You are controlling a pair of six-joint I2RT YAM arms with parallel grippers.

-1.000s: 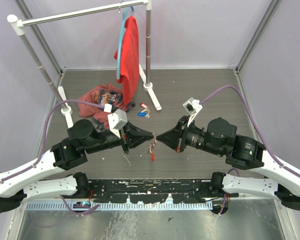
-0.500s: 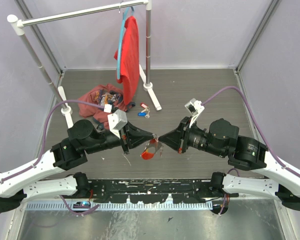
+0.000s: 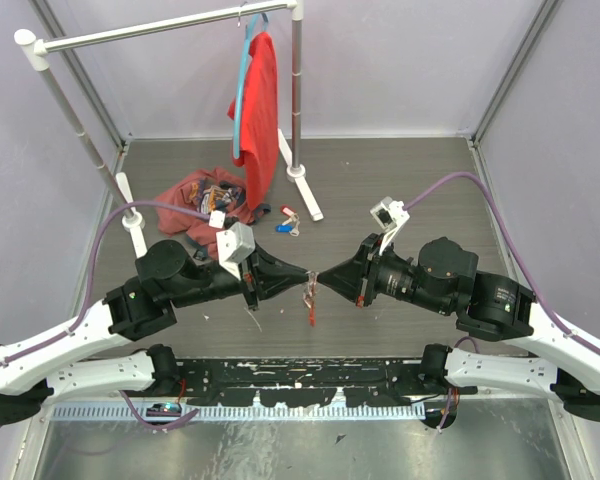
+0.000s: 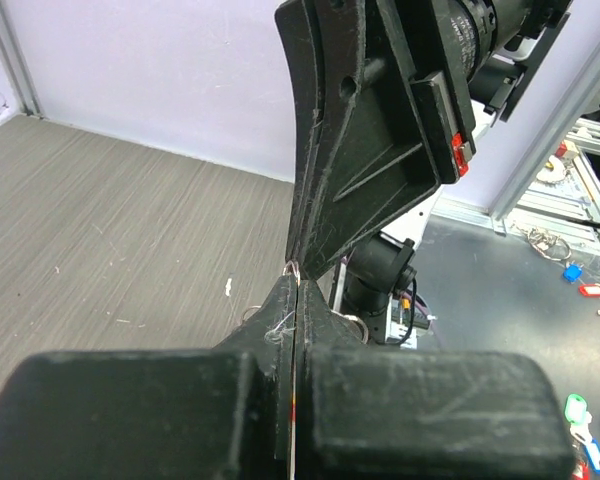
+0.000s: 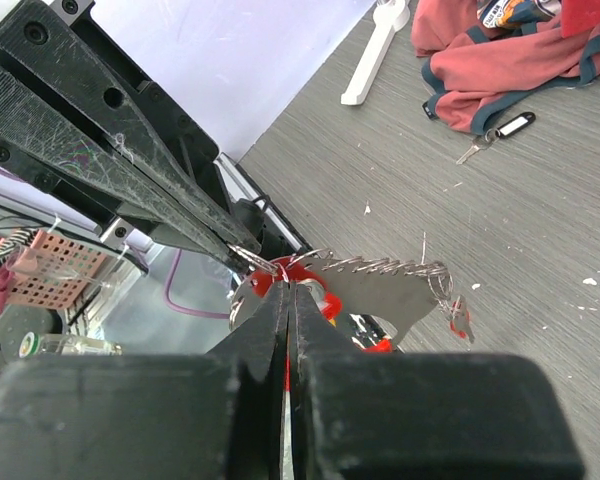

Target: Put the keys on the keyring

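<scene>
Left hand [image 3: 302, 272]: fingers closed, pinching the keyring at their tips. Keyring [image 3: 310, 296]: held above the counter [image 3: 400, 180] between both hands' tips, red tag [image 3: 311, 318] hanging below. Right hand [image 3: 325, 276]: fingers closed, pinching the same keyring.

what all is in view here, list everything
keyring: one, silver chain with red tag, held above table centre
loose keys: few, blue and red tags, table behind arms
shirt: one, red, on blue hanger on rack
clothes heap: one, red, table beside shirt
rack: one, white, back of table
left pincer: one, black, shut on keyring
right pincer: one, black, shut on keyring
</scene>
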